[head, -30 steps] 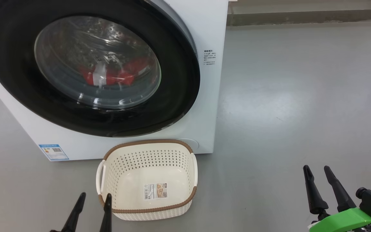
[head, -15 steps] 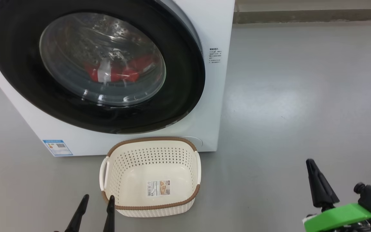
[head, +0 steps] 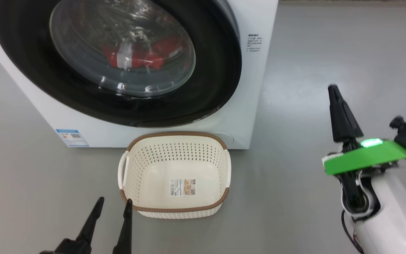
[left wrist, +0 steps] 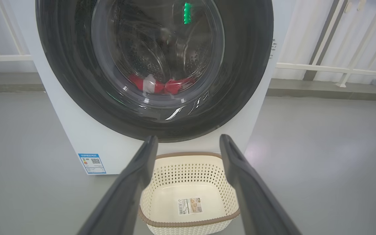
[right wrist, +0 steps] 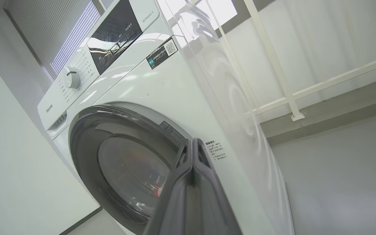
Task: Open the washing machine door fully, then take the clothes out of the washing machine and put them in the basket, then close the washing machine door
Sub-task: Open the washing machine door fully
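A white front-loading washing machine (head: 254, 88) stands on a grey floor (head: 312, 106), its front facing the robot. The washing machine door (head: 220, 88), a round door with a wide black rim and a clear glass window, lies shut and flat against the front. Through the glass, the clothes (head: 139, 56) show as a red and white heap low in the steel drum.

The basket (head: 174, 209) sits on the floor just in front of the machine, below the door's right part. It is upright with its mouth facing up. Its long axis runs left to right, parallel to the machine's front, with a handle at each short end and a sticker on its bottom. Nothing is in it.

The left gripper (head: 114, 200) hovers at the basket's near left corner, fingers spread wide and pointing towards the machine, holding nothing. The right gripper (head: 332, 88) is raised well to the right of the machine, fingers pressed together with nothing between them, pointing up and forward.
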You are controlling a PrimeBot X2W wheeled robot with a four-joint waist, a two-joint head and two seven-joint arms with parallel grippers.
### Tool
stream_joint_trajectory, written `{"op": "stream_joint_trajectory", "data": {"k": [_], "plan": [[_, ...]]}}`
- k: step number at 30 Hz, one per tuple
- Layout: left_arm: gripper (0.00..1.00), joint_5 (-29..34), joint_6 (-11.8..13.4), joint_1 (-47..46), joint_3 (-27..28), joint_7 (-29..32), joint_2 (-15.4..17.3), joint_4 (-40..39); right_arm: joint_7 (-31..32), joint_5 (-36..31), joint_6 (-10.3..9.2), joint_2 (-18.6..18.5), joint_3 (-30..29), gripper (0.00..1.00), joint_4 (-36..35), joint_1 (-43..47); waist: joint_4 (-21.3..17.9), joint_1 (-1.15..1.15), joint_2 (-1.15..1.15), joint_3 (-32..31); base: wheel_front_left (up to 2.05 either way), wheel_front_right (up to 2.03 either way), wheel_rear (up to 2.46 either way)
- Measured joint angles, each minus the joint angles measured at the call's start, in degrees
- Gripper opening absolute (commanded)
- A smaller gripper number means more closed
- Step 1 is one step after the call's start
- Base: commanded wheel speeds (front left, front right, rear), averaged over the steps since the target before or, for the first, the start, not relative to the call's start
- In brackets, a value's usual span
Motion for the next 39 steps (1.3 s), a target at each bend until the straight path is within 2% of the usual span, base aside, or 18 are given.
{"op": "stream_joint_trajectory", "data": {"k": [10,22,30,39], "plan": [[1.0,-0.88,-0.14,-2.52,-1.27,0.0,-0.01,0.05,-0.01,4.58,0.0,-2.14,2.63,0.0,4.8,-12.29,3.18,0.0,0.0,3.75,0.0,0.0,0.0],[1.0,-2.1,-0.65,-6.63,-2.96,-0.01,-0.05,0.36,1.23,18.34,0.0,-6.55,11.05,0.0,12.29,-26.96,5.8,0.0,0.0,8.6,0.0,0.0,0.0],[1.0,-3.09,-0.66,-9.73,-4.17,-0.01,-0.12,0.71,10.6,28.97,0.0,-9.54,15.5,0.0,15.91,-35.72,7.66,0.0,0.0,12.52,0.0,0.0,0.0],[1.0,-4.02,-0.66,-12.32,-5.57,-0.01,-0.21,0.94,23.71,37.26,0.0,-12.4,18.75,0.0,19.08,-42.24,9.82,0.0,0.0,16.54,0.0,0.0,0.0]]}}
